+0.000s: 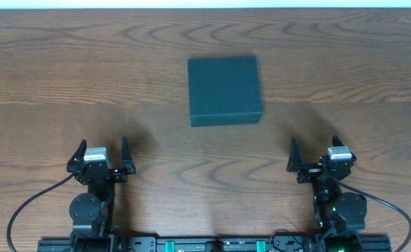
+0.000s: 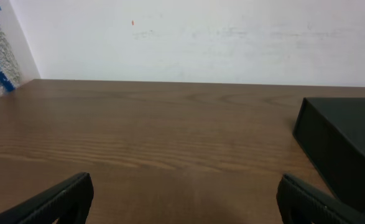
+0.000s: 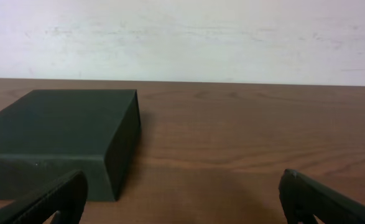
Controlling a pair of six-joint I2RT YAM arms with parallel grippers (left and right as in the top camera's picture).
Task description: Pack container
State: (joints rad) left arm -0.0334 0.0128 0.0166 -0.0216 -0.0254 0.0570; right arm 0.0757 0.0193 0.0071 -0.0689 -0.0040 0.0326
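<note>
Overhead view: the left gripper (image 1: pixel 103 148) sits at the near left of the wooden table (image 1: pixel 44 84), its jaws spread wide, holding nothing and touching nothing. Toward the middle and further from the arms, the dark teal container (image 1: pixel 225 89) lies flat with its lid closed, well apart from both arms and somewhat closer to the right one. At the near right, the right gripper (image 1: pixel 315 147) likewise stands fully spread and empty, its fingers apart from the container.
</note>
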